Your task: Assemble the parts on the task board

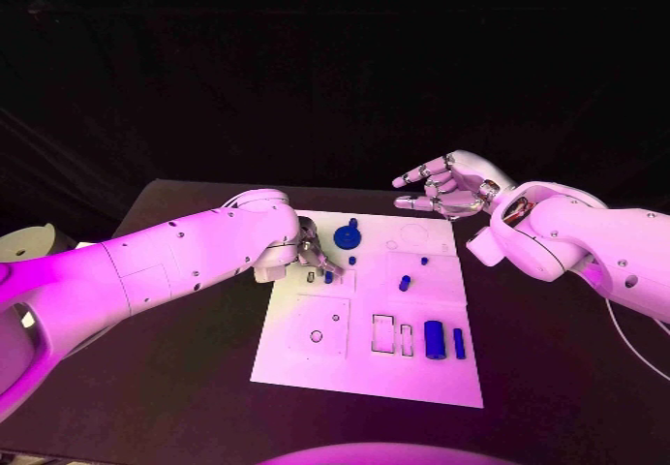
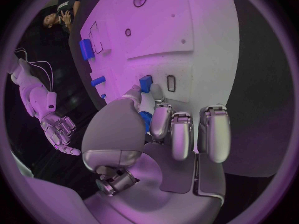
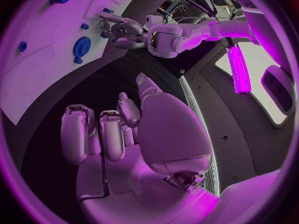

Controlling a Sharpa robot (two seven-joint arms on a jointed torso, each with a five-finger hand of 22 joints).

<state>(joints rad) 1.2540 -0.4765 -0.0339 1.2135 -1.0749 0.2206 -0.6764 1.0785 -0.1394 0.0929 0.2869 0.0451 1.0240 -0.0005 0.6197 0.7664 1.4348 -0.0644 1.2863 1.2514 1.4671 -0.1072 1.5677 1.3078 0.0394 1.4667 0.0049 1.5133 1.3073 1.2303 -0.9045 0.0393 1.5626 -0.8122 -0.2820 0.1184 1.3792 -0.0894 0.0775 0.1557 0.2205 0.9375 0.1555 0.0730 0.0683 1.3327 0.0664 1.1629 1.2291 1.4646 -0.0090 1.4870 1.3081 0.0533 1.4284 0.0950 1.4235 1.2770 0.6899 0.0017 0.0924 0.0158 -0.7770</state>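
Note:
The white task board (image 1: 366,363) lies in the middle of the black table. My left hand (image 1: 310,254) is low over its far left part and is open at a small blue part (image 2: 145,84), not holding it. The part's tip is just beside a small rectangular slot (image 2: 171,82). My right hand (image 1: 447,189) hangs raised beyond the board's far right corner, fingers apart, holding nothing. A blue gear (image 1: 347,233) lies on the board's far edge, close to the left hand (image 3: 118,30).
Other blue parts are on the board: a short peg (image 1: 405,283) near the middle, a cylinder (image 1: 436,339) and a thin bar (image 1: 460,343) at the near right. Outlined recesses (image 1: 319,325) mark the near left. Dark table surrounds the board.

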